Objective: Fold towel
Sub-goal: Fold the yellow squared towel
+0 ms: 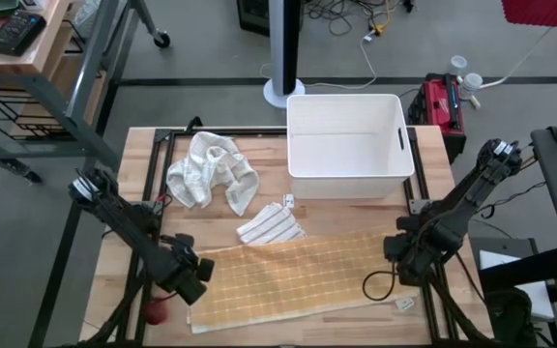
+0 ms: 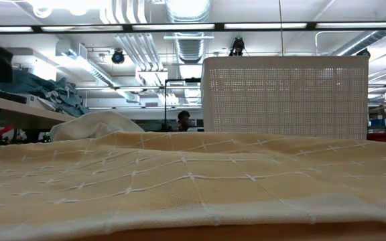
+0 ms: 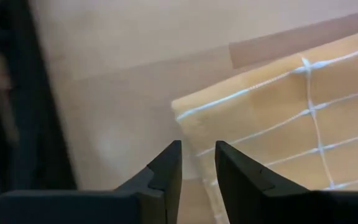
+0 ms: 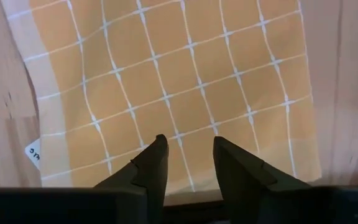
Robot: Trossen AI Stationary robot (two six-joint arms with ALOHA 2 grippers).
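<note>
While low over the yellow towel point(image 1: 288, 275), left tool point(image 3: 197, 163) and right tool point(image 4: 188, 152), fingers apart, at opposite ends.

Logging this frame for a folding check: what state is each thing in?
Yellow grid-patterned towel: spread flat, folded in half.
White crumpled cloth: bunched.
Striped white cloth: folded small.
White plastic bin: upright, empty.
Left gripper: fingers apart at towel corner.
Right gripper: fingers apart over towel.

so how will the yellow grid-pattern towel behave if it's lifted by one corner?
The yellow grid-pattern towel will probably go floppy: the low view shows it lying in soft ripples, not flat. It looks thin and light, so a corner should lift easily while the rest drags on the wooden table. The woven surface likely grips rather than slips.
</note>
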